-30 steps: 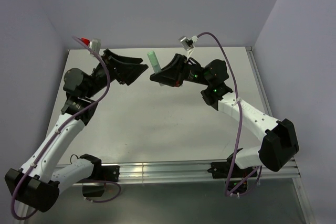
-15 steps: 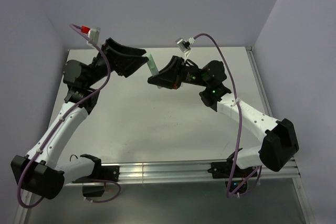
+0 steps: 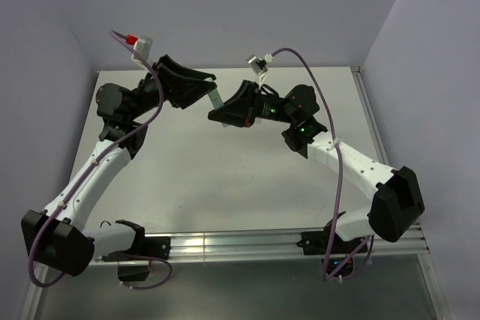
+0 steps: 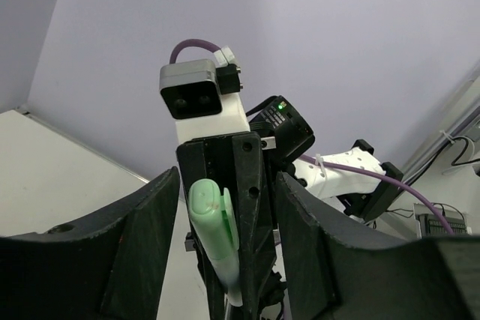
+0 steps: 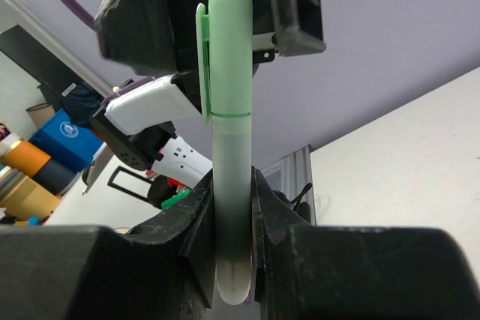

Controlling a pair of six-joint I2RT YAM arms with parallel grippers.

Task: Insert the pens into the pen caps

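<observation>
My right gripper [image 3: 218,115] [image 5: 232,182] is shut on the pale barrel of a mint-green pen [image 3: 215,100] [image 5: 230,162], holding it upright above the table's far side. A green pen cap [image 5: 228,50] [image 4: 208,215] sits on the pen's upper end. My left gripper [image 3: 207,85] [image 4: 227,185] is open, and its two fingers stand on either side of the capped end with a gap on each side. In the left wrist view the pen lies against one black finger [image 4: 251,207] of the right gripper.
Both arms meet over the far part of the white table [image 3: 225,177], close to the purple back wall [image 3: 225,13]. A metal rail [image 3: 240,245] runs along the near edge between the arm bases.
My left gripper has swung right and up until its fingers flank the capped end, and its jaws have narrowed a little. The right gripper has carried the pen slightly left.
</observation>
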